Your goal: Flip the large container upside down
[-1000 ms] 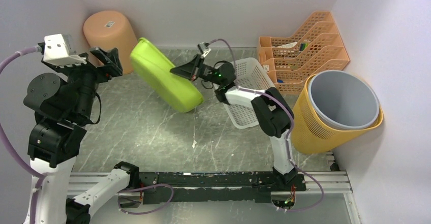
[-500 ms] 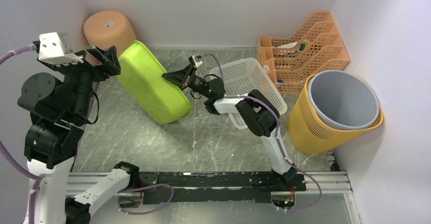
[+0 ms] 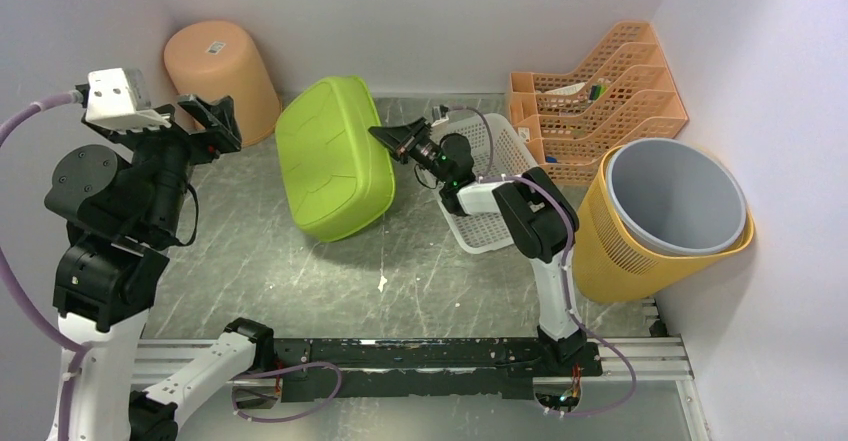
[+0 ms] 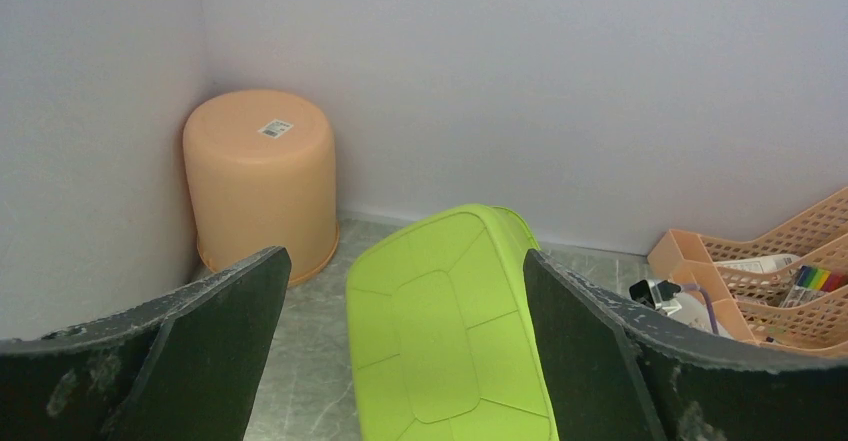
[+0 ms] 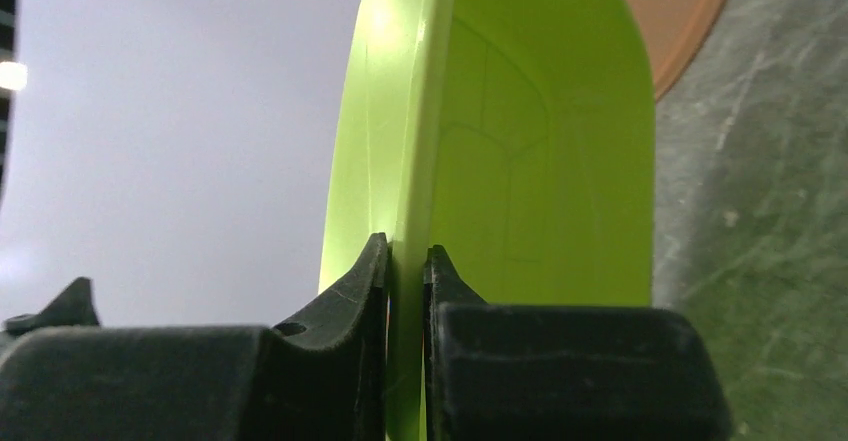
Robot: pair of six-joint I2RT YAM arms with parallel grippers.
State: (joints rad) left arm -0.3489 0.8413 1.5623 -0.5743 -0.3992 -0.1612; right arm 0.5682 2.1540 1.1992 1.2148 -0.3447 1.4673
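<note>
The large lime-green plastic tub (image 3: 335,156) is held tilted on its side near the counter's back edge, left of centre. The right gripper (image 5: 408,266) pinches its rim; the left gripper (image 4: 402,253) hangs wide and empty. The flip is still under way, the tub is not flat yet, and the release remains.

1. No word, brand or number can be read in any view.
2. A small white sticker (image 4: 273,129) sits on the upturned base of the peach bucket (image 4: 262,186). It carries dark print, too small to make out.
3. The items lying in the orange tray rack (image 4: 810,231) are too small and blurred to tell any lettering.
</note>
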